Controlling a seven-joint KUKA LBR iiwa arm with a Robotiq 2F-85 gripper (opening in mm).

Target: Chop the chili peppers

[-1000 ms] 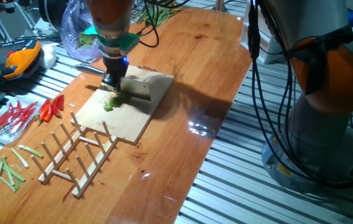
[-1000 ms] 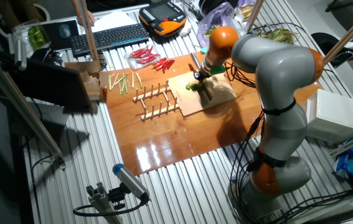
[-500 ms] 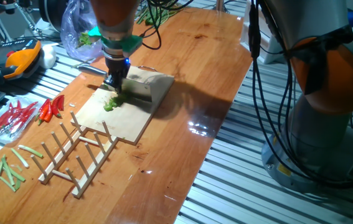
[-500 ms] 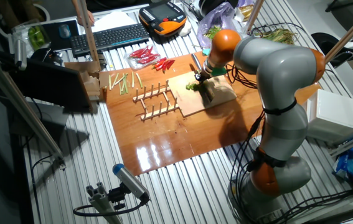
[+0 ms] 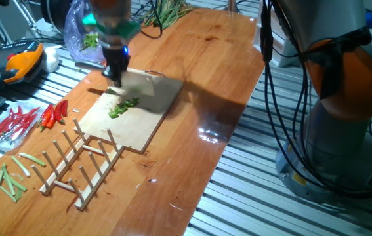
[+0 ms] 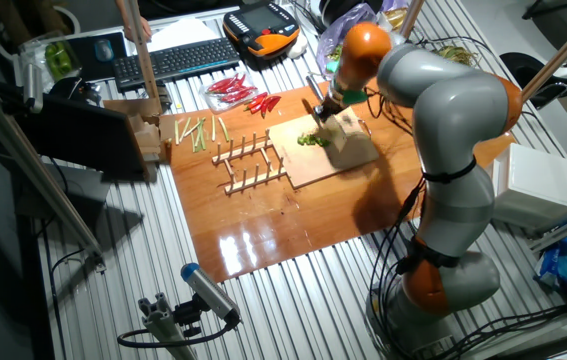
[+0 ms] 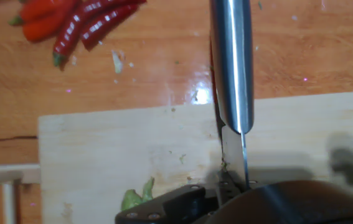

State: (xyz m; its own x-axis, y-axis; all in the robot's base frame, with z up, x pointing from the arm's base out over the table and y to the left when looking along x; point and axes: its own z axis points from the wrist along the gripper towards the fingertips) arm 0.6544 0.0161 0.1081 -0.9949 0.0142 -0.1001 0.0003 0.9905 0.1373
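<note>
Hovering over the wooden board (image 5: pixel 130 121), gripper (image 5: pixel 115 73) sits at 11 o'clock of chili peppers (image 5: pixel 123 108), apart from them. Other fixed view: green bits (image 6: pixel 311 140) on board's 10 o'clock part, arm (image 6: pixel 443 110) above. Hand view: fingers clamped on knife (image 7: pixel 231 62), blade pointing 6 o'clock; chili at 7 o'clock, red chilies (image 7: pixel 76 18) off-board.

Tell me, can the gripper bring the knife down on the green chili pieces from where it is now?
Probably yes. The gripper holds the knife just above the wooden board, and the chili peppers lie uncovered close beside it, with nothing between.
</note>
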